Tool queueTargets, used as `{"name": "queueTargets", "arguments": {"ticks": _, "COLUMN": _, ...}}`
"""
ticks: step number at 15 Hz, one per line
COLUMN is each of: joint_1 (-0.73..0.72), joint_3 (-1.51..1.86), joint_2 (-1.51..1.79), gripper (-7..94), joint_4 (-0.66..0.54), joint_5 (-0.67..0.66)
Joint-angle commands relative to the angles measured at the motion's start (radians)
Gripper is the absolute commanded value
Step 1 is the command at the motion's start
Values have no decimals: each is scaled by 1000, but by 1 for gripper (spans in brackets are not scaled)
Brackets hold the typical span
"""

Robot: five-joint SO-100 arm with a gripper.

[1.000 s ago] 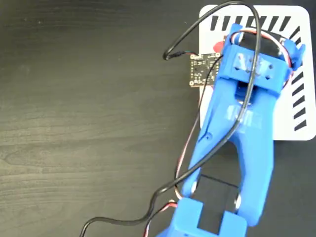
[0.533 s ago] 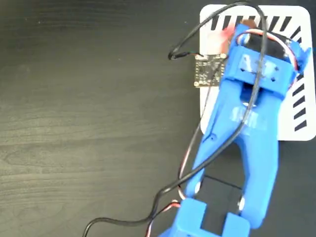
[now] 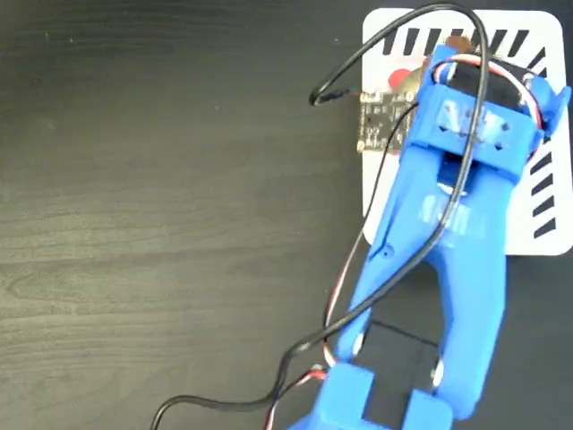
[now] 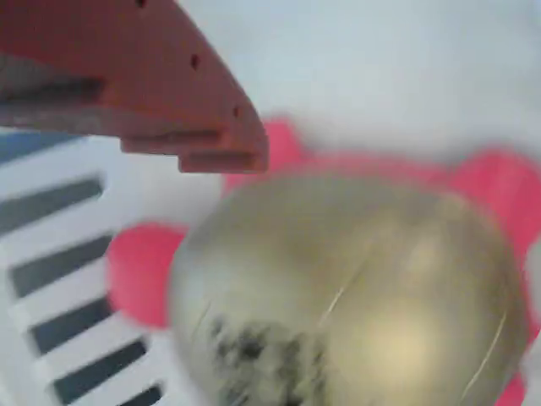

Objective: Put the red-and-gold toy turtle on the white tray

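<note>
**Turtle over tray, release unconfirmed**

While the arm shifts slightly toward the tray's striped right edge, the red-and-gold toy turtle [image 4: 347, 288] now sits over the white tray [image 3: 546, 228], near its top-left corner. Claw [image 4: 194, 127] opening cannot be determined; one finger shows beside the shell. Count: one turtle, one tray, one arm.

Blue printed arm [image 3: 448, 224], black cable [image 3: 385, 269], red tool finger [image 4: 144, 85]
</note>
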Motion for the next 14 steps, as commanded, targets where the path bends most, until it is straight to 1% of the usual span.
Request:
{"name": "queueTargets", "arguments": {"ticks": 1, "joint_1": 14, "joint_3": 60, "joint_2": 170, "gripper": 18, "joint_4": -86, "joint_5": 15}}
{"name": "queueTargets", "arguments": {"ticks": 3, "joint_1": 11, "joint_3": 160, "joint_2": 255, "gripper": 1, "joint_4": -201, "joint_5": 57}}
{"name": "queueTargets", "arguments": {"ticks": 5, "joint_1": 14, "joint_3": 224, "joint_2": 391, "gripper": 0, "joint_4": -316, "joint_5": 181}}
{"name": "queueTargets", "arguments": {"ticks": 7, "joint_1": 5, "joint_3": 249, "joint_2": 505, "gripper": 0, "joint_4": -367, "joint_5": 302}}
{"name": "queueTargets", "arguments": {"ticks": 8, "joint_1": -17, "joint_3": 298, "joint_2": 574, "gripper": 0, "joint_4": -402, "joint_5": 344}}
{"name": "queueTargets", "arguments": {"ticks": 10, "joint_1": -123, "joint_3": 495, "joint_2": 752, "gripper": 0, "joint_4": -497, "joint_5": 365}}
{"name": "queueTargets", "arguments": {"ticks": 11, "joint_1": -198, "joint_3": 594, "joint_2": 848, "gripper": 0, "joint_4": -515, "joint_5": 383}}
{"name": "queueTargets", "arguments": {"ticks": 12, "joint_1": -276, "joint_3": 675, "joint_2": 946, "gripper": 0, "joint_4": -505, "joint_5": 405}}
{"name": "queueTargets", "arguments": {"ticks": 14, "joint_1": -436, "joint_3": 822, "joint_2": 1134, "gripper": 0, "joint_4": -413, "joint_5": 437}}
